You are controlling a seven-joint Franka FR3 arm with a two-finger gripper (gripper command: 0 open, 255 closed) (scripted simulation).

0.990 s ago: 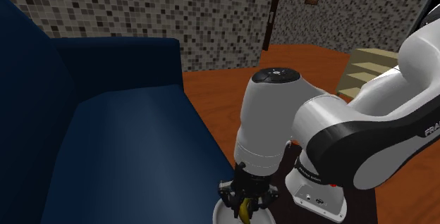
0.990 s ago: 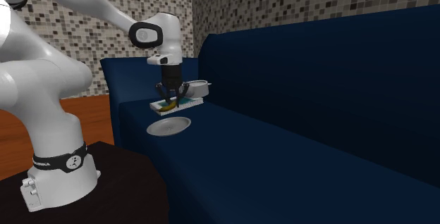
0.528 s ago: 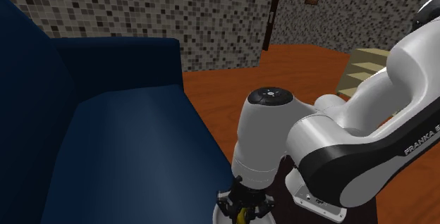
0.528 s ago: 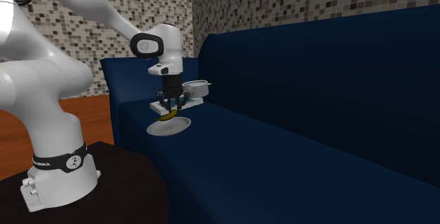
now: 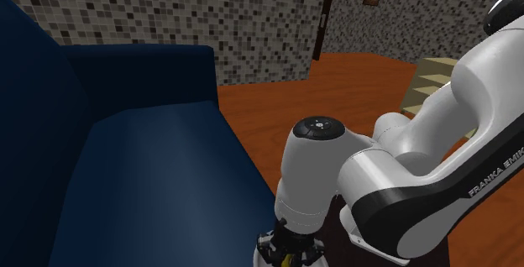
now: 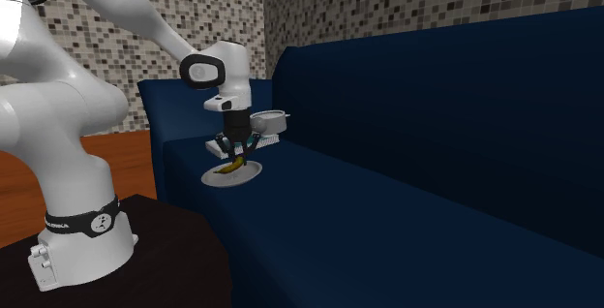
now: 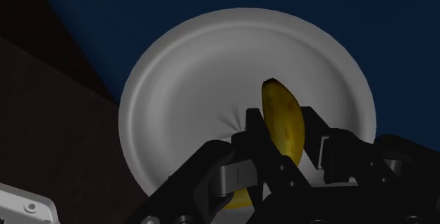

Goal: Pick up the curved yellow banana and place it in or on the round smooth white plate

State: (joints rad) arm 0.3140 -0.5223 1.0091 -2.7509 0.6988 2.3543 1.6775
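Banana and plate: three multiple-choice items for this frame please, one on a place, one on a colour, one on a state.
1. The plate rests on: A the dark blue sofa; B the wooden floor; C the stand.
2. The banana is: A green; B yellow with brown specks; C white.
3. The fingers are: A open, apart from the banana; B shut on the banana; C shut on nothing.

Key: 1 A, the second exterior view shows it lying on the sofa seat. 2 B, the wrist view shows the colour plainly. 3 B, they clasp the banana from both sides above the plate.
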